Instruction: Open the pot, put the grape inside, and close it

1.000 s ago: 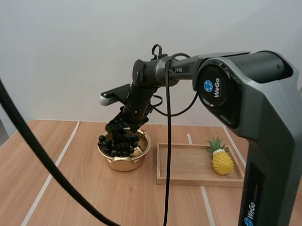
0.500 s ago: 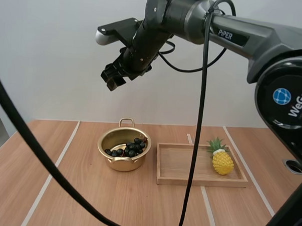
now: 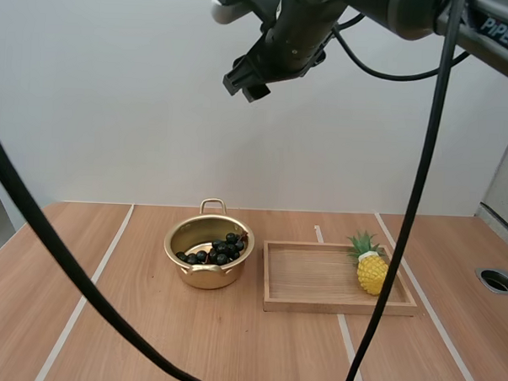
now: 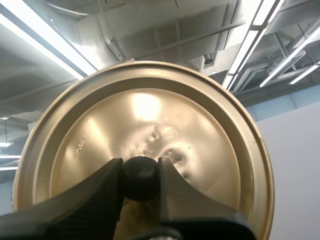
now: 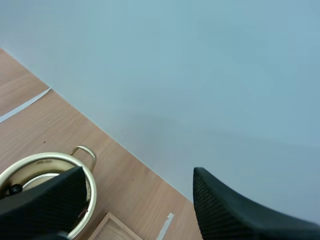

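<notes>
The gold pot (image 3: pixel 201 273) stands uncovered on the table, left of the tray, with the dark bunch of grapes (image 3: pixel 217 250) lying inside it. High above the pot hangs my right gripper (image 3: pixel 245 82). In the right wrist view that gripper (image 5: pixel 139 172) is open with nothing between its ribbed fingers, and the pot's rim (image 5: pixel 50 159) and a grape (image 5: pixel 15 189) show far beneath it. My left gripper (image 4: pixel 141 172) is shut on the black knob (image 4: pixel 141 179) of the gold lid (image 4: pixel 150 110), which it holds up in the air.
A wooden tray (image 3: pixel 316 304) sits right of the pot and carries a yellow toy pineapple (image 3: pixel 373 272) at its right end. A round hole (image 3: pixel 497 280) is set in the table's far right.
My right gripper let the grapes go in the pot, then rose from the pot's rim to high above it and moved right. The grapes stay in the pot.
</notes>
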Tool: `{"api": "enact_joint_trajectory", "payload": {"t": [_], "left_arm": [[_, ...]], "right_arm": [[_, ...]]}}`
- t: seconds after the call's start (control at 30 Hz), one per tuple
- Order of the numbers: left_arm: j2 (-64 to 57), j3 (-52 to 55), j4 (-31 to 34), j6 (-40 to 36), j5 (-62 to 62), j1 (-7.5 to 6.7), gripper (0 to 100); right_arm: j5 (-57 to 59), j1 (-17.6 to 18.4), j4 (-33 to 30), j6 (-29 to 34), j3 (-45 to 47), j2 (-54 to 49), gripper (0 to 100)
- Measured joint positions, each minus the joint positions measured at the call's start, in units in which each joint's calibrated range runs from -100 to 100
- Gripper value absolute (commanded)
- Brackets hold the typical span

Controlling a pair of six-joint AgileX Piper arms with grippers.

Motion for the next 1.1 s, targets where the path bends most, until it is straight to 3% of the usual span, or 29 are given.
{"api": "enact_joint_trajectory", "payload": {"t": [0.23,0.4,0.67,0.87,1.1], "left_arm": [[0.7,0.0,0.0,0.0,7.5,0.00,0],[2.3,0.0,0.0,0.0,10.8,0.00,0],[4.6,0.0,0.0,0.0,11.7,0.00,0],[9.6,0.0,0.1,-0.2,11.7,0.00,0],[14.3,0.7,1.5,-3.3,11.7,0.00,0]], "right_arm": [[-6.8,-4.3,-3.9,9.6,0.0,-6.9,100],[-11.6,-6.7,-6.3,11.0,0.0,-11.7,100],[-12.3,-7.0,-12.0,11.6,0.0,-17.2,100],[-11.3,-7.4,-16.3,16.8,0.0,-21.5,100],[-8.1,-8.0,-18.6,18.4,0.0,-24.4,100]]}}
